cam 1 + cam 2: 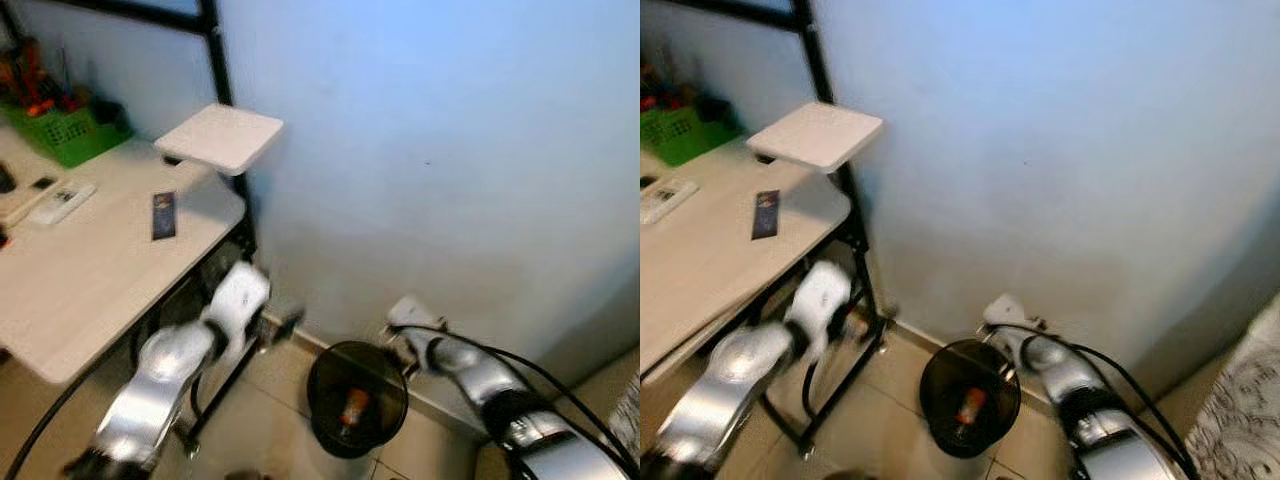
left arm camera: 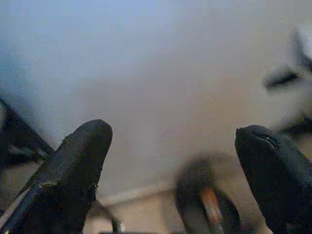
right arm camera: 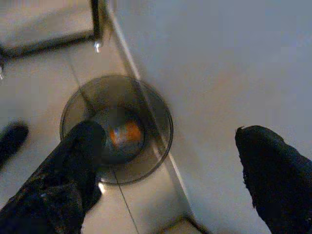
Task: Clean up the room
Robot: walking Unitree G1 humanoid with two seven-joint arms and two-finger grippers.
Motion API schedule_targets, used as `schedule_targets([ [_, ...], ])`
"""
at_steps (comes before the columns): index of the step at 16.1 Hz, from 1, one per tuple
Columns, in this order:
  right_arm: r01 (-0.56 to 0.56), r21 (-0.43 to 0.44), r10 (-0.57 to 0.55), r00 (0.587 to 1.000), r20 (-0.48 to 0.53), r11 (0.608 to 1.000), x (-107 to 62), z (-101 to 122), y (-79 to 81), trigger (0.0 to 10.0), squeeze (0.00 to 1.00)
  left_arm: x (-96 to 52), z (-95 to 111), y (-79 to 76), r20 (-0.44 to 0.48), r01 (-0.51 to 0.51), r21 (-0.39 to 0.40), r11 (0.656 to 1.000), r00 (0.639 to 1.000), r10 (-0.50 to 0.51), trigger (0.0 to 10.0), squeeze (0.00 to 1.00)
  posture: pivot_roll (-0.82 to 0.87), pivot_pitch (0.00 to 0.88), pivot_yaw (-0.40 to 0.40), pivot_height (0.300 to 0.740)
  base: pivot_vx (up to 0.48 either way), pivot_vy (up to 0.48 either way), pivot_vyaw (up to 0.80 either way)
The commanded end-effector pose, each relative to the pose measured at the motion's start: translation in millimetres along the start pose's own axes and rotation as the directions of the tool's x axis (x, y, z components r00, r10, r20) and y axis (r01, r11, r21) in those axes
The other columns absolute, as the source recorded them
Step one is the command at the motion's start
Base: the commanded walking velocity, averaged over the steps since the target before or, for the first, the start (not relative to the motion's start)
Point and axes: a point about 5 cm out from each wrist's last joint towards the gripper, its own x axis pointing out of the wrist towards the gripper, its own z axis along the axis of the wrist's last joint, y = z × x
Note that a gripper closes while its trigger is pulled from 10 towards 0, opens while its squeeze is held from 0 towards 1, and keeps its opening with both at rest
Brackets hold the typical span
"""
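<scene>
Left eye view takes in a pale blue wall [image 1: 450, 150] first, then the light wooden desk [image 1: 90, 280] on its black frame at the robot's left, with a small white shelf [image 1: 220, 135] raised at its corner. On the desk lie a dark blue printed card, a white remote [image 1: 62, 202] and a green basket [image 1: 65, 130] at the far edge. On the tiled floor, against the wall and beside the desk frame, stands a round dark waste bin [image 1: 357, 397].

An orange-and-white piece of litter [image 1: 353, 407] lies at the bottom of the bin, so the drop-off step looks finished. It is too blurred to name; its long axis seems to run roughly toward the wall, tilted.

Left end effector [image 2: 178, 161] is released, its fingers spread wide and holding nothing, level with the desk frame. Right end effector [image 3: 165, 161] is likewise released and empty, poised above the bin's rim.

The next move probably calls for turning back to the desk to find another item.
</scene>
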Motion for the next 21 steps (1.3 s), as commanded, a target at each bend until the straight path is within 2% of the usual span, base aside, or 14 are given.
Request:
schedule_targets([
  [1,0.007,0.035,-0.010,0.997,0.081,0.999,-6.6,9.8,-8.7,10.0,1.00,5.6,11.7,12.2,0.058,-0.070,-0.019,0.997,0.996,0.071,10.0,0.00,0.09,0.000,-0.029,0.740,0.000,0.000,0.00],
  [2,0.021,0.068,-0.030,0.991,0.132,0.997,-11.3,15.5,-13.6,10.0,1.00,11.4,18.4,19.3,0.075,-0.111,-0.036,0.993,0.991,0.113,10.0,0.00,0.09,0.000,-0.028,0.740,0.000,0.000,0.00],
  [5,0.089,0.152,-0.114,0.979,0.168,0.984,-21.0,25.3,-30.4,10.0,1.00,25.1,26.0,37.0,0.084,-0.192,-0.011,0.981,0.978,0.192,10.0,0.00,0.09,0.000,-0.026,0.740,0.000,0.000,0.00],
  [6,0.101,0.181,-0.151,0.947,0.284,0.978,-29.6,38.2,-32.8,10.0,1.00,33.5,30.2,45.7,0.102,-0.221,0.012,0.975,0.970,0.219,10.0,0.00,0.09,0.000,-0.028,0.740,0.000,0.000,0.00],
  [7,0.108,0.195,-0.170,0.926,0.338,0.975,-34.1,43.7,-33.2,10.0,0.96,36.8,33.6,49.7,0.120,-0.228,0.040,0.973,0.968,0.222,10.0,0.00,0.09,0.000,-0.033,0.740,0.000,0.000,0.00],
  [8,0.115,0.230,-0.197,0.906,0.375,0.966,-38.0,48.4,-34.5,10.0,0.00,40.5,40.0,56.6,0.148,-0.250,0.042,0.967,0.959,0.241,10.0,0.00,0.09,0.000,-0.034,0.740,0.000,0.000,0.00],
  [11,0.125,0.283,-0.232,0.893,0.385,0.951,-44.3,53.0,-36.7,10.0,0.00,46.8,48.9,77.1,0.146,-0.323,0.060,0.945,0.939,0.311,10.0,0.00,0.09,0.000,-0.031,0.740,0.000,0.000,0.00],
  [12,0.114,0.311,-0.239,0.885,0.399,0.943,-45.8,54.4,-37.0,10.0,0.00,46.8,49.7,78.6,0.137,-0.284,0.065,0.957,0.952,0.273,10.0,0.00,0.09,0.000,-0.026,0.740,0.000,0.000,0.00],
  [13,0.107,0.334,-0.252,0.866,0.431,0.937,-50.1,55.6,-35.3,10.0,0.00,43.8,43.9,71.5,0.113,-0.164,0.045,0.985,0.981,0.158,10.0,0.00,0.08,0.000,-0.018,0.740,0.000,0.000,0.00],
  [14,0.146,0.299,-0.270,0.860,0.433,0.943,-54.1,47.5,-29.1,10.0,0.00,34.8,27.0,52.3,0.074,-0.013,-0.016,1.000,0.997,0.014,10.0,0.00,0.08,0.000,-0.015,0.740,0.000,0.000,0.00],
  [16,0.129,0.319,-0.262,0.868,0.421,0.939,-57.6,38.1,-20.7,10.0,0.00,24.3,10.6,33.0,0.049,0.030,-0.042,0.999,0.998,-0.028,10.0,0.00,0.08,0.000,-0.019,0.740,0.000,0.000,0.00],
  [18,0.087,0.293,-0.212,0.880,0.426,0.952,-62.5,32.3,-7.6,10.0,0.00,12.9,-0.5,17.9,0.039,0.038,-0.049,0.998,0.999,-0.036,10.0,0.00,0.09,0.000,-0.028,0.740,0.000,0.000,0.00],
  [19,0.130,0.271,-0.236,0.882,0.407,0.954,-64.4,25.8,-4.9,10.0,0.00,3.1,-7.0,9.8,0.039,0.007,0.007,1.000,0.999,-0.007,10.0,0.00,0.09,0.000,-0.029,0.740,0.000,0.000,0.00],
  [21,0.104,0.284,-0.223,0.876,0.427,0.953,-69.0,22.5,-0.6,10.0,0.00,-12.7,-13.8,-3.4,0.012,0.007,0.015,1.000,1.000,-0.008,10.0,0.00,0.09,0.000,-0.025,0.740,0.000,0.000,-0.36],
])
